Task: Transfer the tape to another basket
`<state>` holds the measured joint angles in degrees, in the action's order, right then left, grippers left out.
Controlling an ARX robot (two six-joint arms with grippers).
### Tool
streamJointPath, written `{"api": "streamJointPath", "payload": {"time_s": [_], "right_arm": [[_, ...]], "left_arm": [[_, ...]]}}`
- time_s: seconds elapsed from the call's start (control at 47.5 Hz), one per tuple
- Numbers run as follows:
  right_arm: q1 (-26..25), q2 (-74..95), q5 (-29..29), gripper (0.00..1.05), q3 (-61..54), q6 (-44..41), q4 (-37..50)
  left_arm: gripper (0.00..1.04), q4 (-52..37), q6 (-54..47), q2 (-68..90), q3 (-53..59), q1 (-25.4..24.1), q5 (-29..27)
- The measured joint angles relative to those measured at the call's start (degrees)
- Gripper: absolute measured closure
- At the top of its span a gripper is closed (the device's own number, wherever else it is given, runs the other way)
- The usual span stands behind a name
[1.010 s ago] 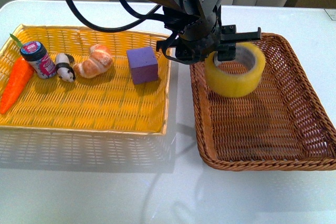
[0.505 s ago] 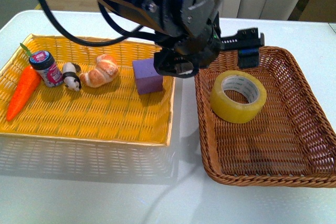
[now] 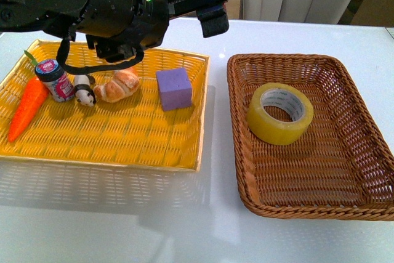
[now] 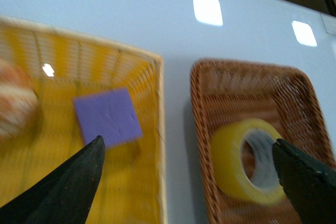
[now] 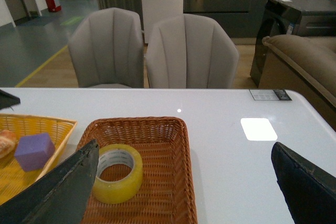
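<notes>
The left tool (image 4: 186, 179) hangs above the far edge of the yellow basket (image 3: 148, 152), its two dark fingers (image 4: 63, 187) spread wide with nothing between them. In the left wrist view the gap between those fingers frames both the purple block (image 4: 107, 116) and the tape (image 4: 247, 161), and neither finger touches anything. In the front view the left arm's dark body covers the far left part of the yellow basket, with one finger (image 3: 209, 13) jutting out over the white tabletop (image 3: 184, 232) beyond the basket's far right corner.

The right tool (image 5: 184, 182) is also spread wide and empty, held high and looking down the tabletop toward two grey chairs (image 5: 184, 51); it does not show in the front view.

The tape (image 3: 280, 113) lies tilted in the far left part of the brown basket (image 3: 369, 152), leaning near the left wall and apart from the far rim. The rest of that basket's floor, toward the near and right rims, is open weave.

A narrow strip of bare tabletop separates the two baskets. In the yellow basket the purple block (image 3: 173, 89) sits close to the right wall; the croissant (image 3: 118, 85), panda figure (image 3: 84, 90), jar (image 3: 54, 79) and carrot (image 3: 28, 106) line up leftward along the far side, leaving the near half open.
</notes>
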<state>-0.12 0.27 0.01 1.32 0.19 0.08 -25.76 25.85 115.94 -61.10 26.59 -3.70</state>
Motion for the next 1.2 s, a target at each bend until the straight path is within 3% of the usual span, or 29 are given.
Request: {"api": "streamJointPath", "payload": {"time_s": [0.063, 0.126, 0.168, 0.189, 0.295, 0.358, 0.526, 0.778, 1.199], "right_arm": [[0.0, 0.0, -0.04, 0.09, 0.0, 0.0, 0.0], [0.02, 0.0, 0.02, 0.09, 0.0, 0.02, 0.0], [0.02, 0.02, 0.02, 0.09, 0.0, 0.0, 0.0], [0.02, 0.02, 0.02, 0.09, 0.0, 0.0, 0.0], [0.02, 0.0, 0.0, 0.09, 0.0, 0.0, 0.0], [0.02, 0.0, 0.0, 0.09, 0.0, 0.0, 0.0], [0.02, 0.0, 0.02, 0.09, 0.0, 0.0, 0.0], [0.02, 0.0, -0.02, 0.09, 0.0, 0.0, 0.0], [0.02, 0.0, 0.0, 0.09, 0.0, 0.0, 0.0]], "left_arm": [[0.22, -14.84, -6.12, 0.39, 4.61, 0.24, -10.14], [0.31, -27.61, -13.05, -0.22, 10.62, -0.22, -16.74], [0.36, -33.53, -16.09, -1.2, 14.16, -1.01, -18.08], [0.41, -38.32, -18.05, -2.75, 17.62, -2.1, -18.1], [0.56, -45.42, -21.92, -8.41, 25.11, -5.22, -17.05], [0.65, -46.75, -23.02, -12.2, 28.89, -7.04, -15.82], [1.03, -47.06, -24.65, -23.47, 42.12, -12.07, -10.21], [1.03, -37.86, -25.18, -41.66, 50.86, -17.55, -5.25], [1.03, -27.08, -25.22, -58.62, 57.48, -21.57, -1.09]]}}
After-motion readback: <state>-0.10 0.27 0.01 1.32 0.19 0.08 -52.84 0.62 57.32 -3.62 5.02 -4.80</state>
